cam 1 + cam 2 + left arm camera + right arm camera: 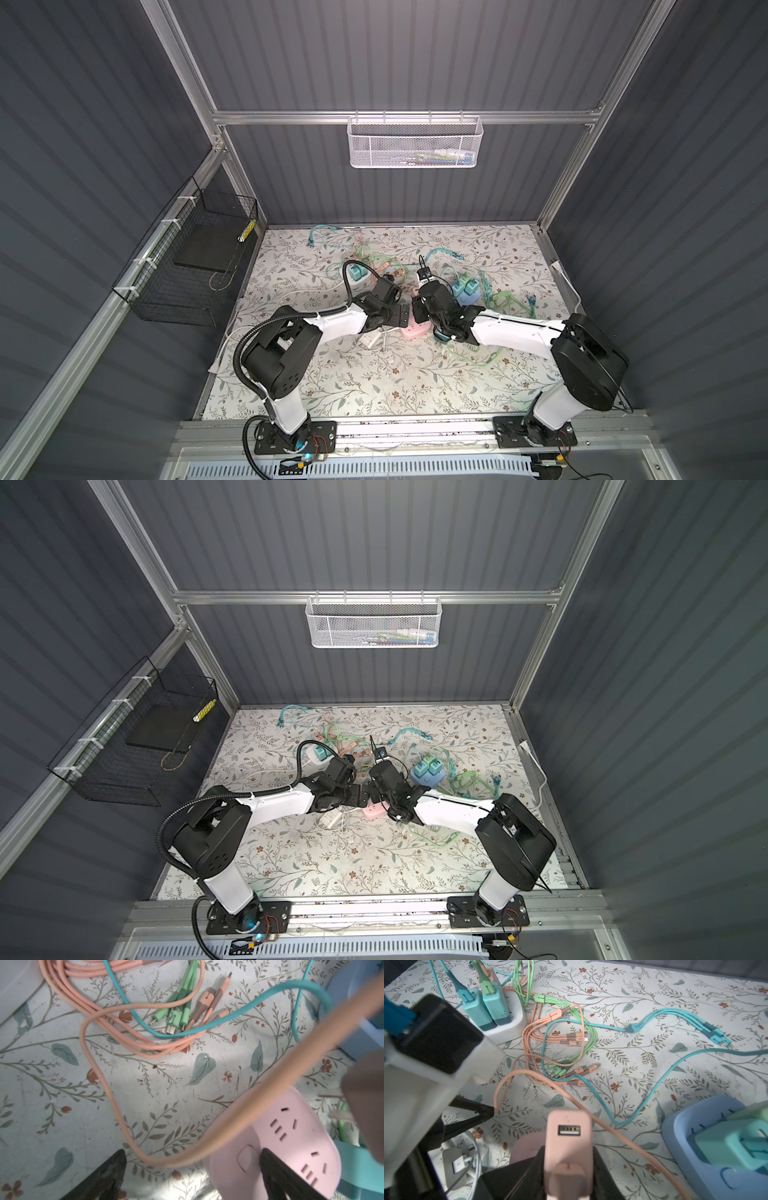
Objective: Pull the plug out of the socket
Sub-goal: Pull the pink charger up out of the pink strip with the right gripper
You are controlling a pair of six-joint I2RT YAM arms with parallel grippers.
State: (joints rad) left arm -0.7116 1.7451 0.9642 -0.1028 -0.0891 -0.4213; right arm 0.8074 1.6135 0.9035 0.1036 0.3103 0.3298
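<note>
I start with the bins. The white mesh basket (pixel 413 143) hooked on the rear rail holds a few pale green and blue items at its right end, too small for me to name. The black wire basket (pixel 174 303) on the left wall holds a dark flat slab (pixel 205 249) and a small yellow-and-black striped piece (pixel 248 230).

On the floral tabletop (pixel 374 374), my right end effector (pixel 568 1167) is clamped narrow on the pink USB charger plug (pixel 568 1126), its port facing the wrist camera. The plug hangs just above the pink oval socket strip (pixel 280 1136), whose visible slots are bare in the left wrist view. My left end effector (pixel 191 1176) stands wide, one finger (pixel 280 1178) lying over the strip beside its switch.

A peach cable (pixel 307 1057) drapes across the strip between both end effectors. Just beside, on the right, a blue socket strip (pixel 679 1126) carries teal chargers (pixel 724 1142); farther back a white socket block (pixel 510 1028) carries two more. A tangle of peach, green and teal cables (pixel 560 1043) lies between them, and a white charger with white cord (pixel 456 1163) rests close by the pink strip.
</note>
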